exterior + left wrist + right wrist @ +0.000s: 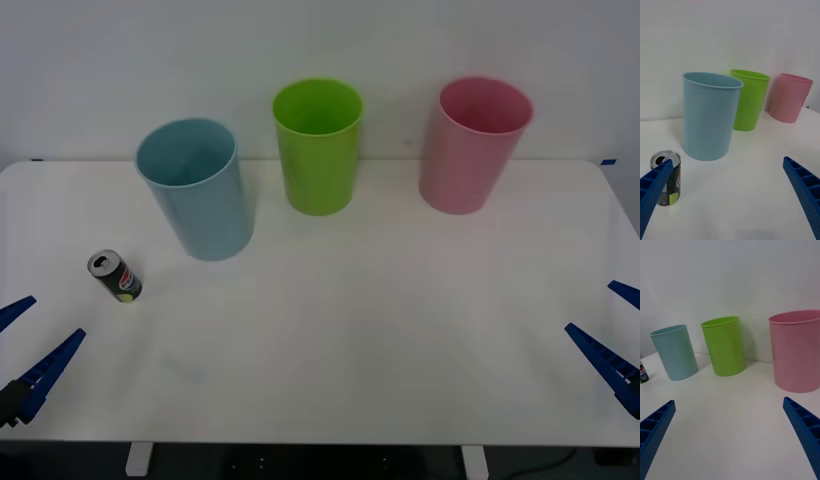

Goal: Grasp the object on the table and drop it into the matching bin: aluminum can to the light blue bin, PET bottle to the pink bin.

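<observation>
Small dark aluminum can (115, 277) stands upright at the white table's (380, 340) left — near the tall light blue plastic bin (197, 190). Left gripper (25, 345) and right gripper (612, 335) — both released, lower corners.

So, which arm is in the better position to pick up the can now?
The left. The aluminum can stands near the table's left edge, just ahead of the open left gripper, beside the light blue bin. The right gripper, also open, waits at the opposite edge.
</observation>
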Robot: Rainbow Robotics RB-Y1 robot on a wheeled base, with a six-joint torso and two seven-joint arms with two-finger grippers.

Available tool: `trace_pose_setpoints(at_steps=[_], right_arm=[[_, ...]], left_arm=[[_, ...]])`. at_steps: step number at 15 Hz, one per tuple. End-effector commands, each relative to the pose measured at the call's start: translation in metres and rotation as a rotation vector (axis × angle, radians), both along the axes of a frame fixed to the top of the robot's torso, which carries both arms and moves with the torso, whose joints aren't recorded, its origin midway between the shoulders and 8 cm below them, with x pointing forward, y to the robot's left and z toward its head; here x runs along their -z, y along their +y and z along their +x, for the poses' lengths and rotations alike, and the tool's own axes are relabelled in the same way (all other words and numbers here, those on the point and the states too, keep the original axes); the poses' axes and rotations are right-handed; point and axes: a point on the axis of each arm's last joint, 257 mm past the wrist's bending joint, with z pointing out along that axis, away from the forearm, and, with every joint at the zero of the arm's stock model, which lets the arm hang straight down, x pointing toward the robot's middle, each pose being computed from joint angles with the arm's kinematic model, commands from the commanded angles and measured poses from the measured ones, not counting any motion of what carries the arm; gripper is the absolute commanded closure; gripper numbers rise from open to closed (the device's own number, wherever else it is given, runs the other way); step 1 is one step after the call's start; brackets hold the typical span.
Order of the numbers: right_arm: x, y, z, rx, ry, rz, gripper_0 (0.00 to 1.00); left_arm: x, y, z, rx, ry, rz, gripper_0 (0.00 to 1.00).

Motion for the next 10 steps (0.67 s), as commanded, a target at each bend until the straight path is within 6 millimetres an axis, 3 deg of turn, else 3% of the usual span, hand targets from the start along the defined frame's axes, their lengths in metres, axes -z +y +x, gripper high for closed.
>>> trace_pose_setpoints(at_steps=[1, 10], right_arm=[[0.000, 0.000, 0.000, 0.000, 0.000, 0.000, 0.00], [0.000, 0.000, 0.000, 0.000, 0.000, 0.000, 0.00]], left_arm=[[0.013, 0.008, 0.000, -0.032, 0.025, 0.056, 0.00], [0.058, 0.037, 0.005, -0.179, 0.114, 0.183, 0.00]])
